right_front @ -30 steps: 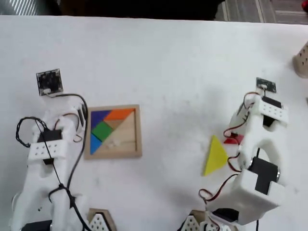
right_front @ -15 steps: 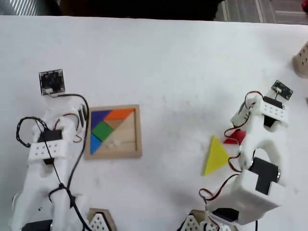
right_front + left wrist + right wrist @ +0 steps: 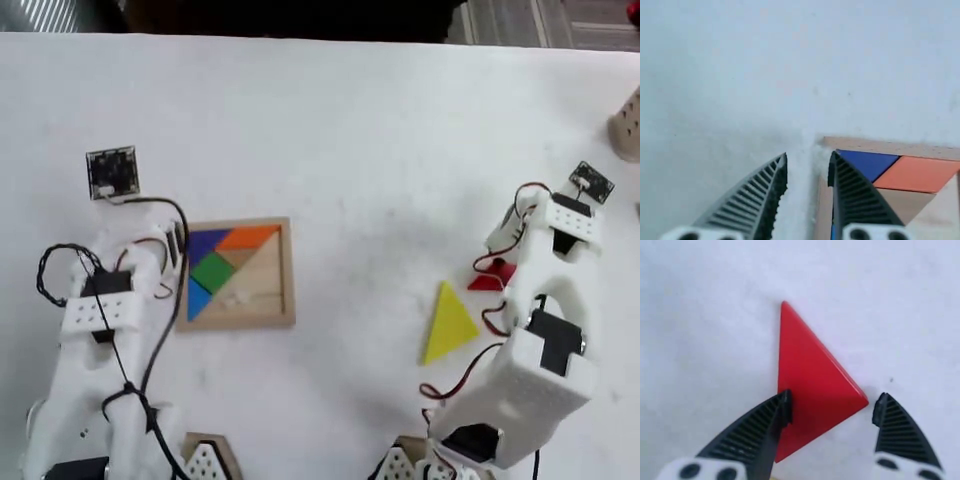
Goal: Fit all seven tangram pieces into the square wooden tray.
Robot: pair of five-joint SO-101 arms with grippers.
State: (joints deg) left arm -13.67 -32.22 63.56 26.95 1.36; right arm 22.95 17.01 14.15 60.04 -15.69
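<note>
The square wooden tray point(image 3: 268, 290) lies left of centre and holds a dark blue piece point(image 3: 205, 243), an orange piece point(image 3: 248, 237), a green piece point(image 3: 213, 271) and a light blue piece point(image 3: 196, 299). My left gripper point(image 3: 807, 167) is open, its fingers straddling the tray's rim point(image 3: 880, 146) at the corner beside the dark blue piece point(image 3: 867, 162). A yellow triangle point(image 3: 448, 322) lies loose on the table to the right. Just beyond it, a red triangle point(image 3: 810, 380) lies flat under my open right gripper point(image 3: 834, 402), one finger over it and the other beside its corner.
The left arm point(image 3: 100, 300) stands beside the tray and the right arm point(image 3: 545, 300) beside the yellow triangle. A tan perforated object point(image 3: 628, 125) sits at the right edge. White table spreads between the tray and the yellow triangle, and towards the far edge.
The right arm's wrist has swung to the right and slightly back, and more of the red triangle shows. The left arm has barely shifted.
</note>
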